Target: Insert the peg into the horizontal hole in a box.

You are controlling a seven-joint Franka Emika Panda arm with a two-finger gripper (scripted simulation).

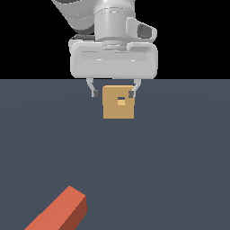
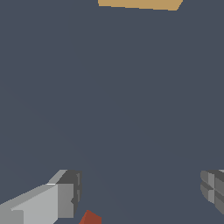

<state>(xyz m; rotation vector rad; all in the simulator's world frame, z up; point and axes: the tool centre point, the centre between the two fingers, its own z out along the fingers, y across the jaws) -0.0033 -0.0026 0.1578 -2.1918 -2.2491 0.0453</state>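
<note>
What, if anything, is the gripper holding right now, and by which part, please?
Nothing: the gripper is open and empty; the peg lies apart on the floor.

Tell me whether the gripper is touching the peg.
Apart. The exterior view shows the open gripper up by the box, with bare floor between it and the peg lying near the camera.

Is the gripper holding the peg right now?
No. The gripper hangs open and empty in front of the box, while the peg lies on the floor far from it.
</note>
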